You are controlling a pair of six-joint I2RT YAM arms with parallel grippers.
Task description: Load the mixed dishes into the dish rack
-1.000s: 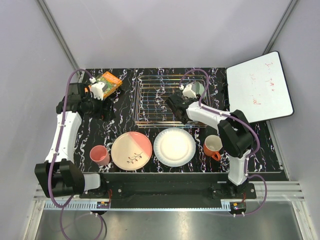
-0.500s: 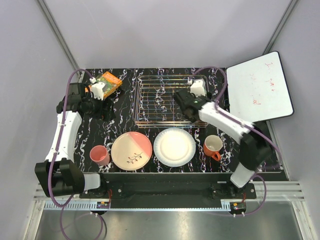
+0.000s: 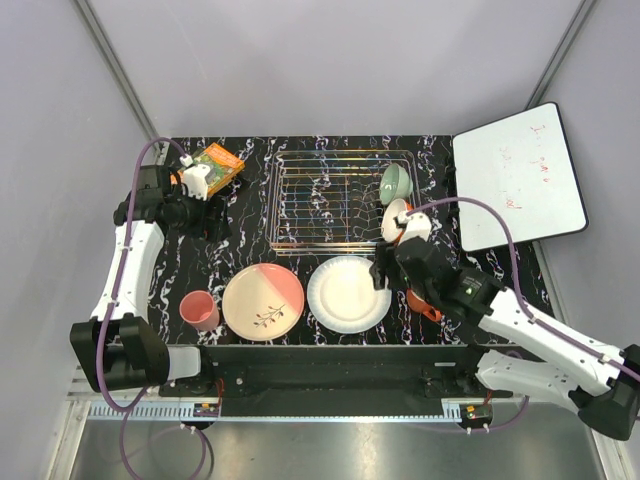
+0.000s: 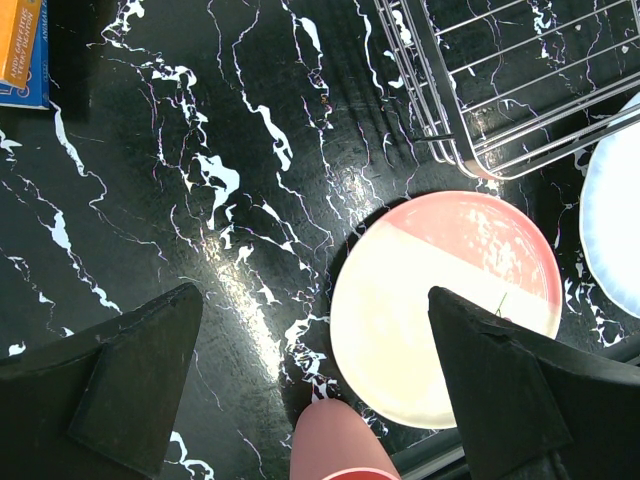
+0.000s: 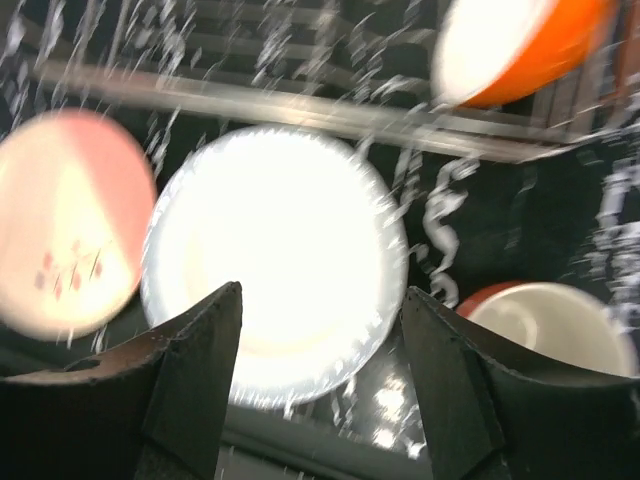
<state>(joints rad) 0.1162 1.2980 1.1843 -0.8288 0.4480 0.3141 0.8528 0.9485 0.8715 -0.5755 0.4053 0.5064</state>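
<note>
Top external view: the dish rack (image 3: 320, 200), a stiff wire basket, sits at the table's far middle. The pale green bowl (image 3: 395, 183) and the orange bowl (image 3: 394, 220) with a white inside are tilted inside its right end. In front of it the pink-cream plate (image 3: 263, 301) and the white plate (image 3: 348, 293) lie flat, side by side. Both look rigid, glossy and breakable, so I judge the rim the only place to pinch. The orange mug (image 5: 545, 320), just right of the white plate, offers wall or handle. The pink tumbler (image 3: 200, 310) looks light; take its wall. The right gripper (image 5: 320, 300) hangs over the white plate, jaws parted, empty. The left gripper (image 4: 315, 295) gapes wide, empty.
</note>
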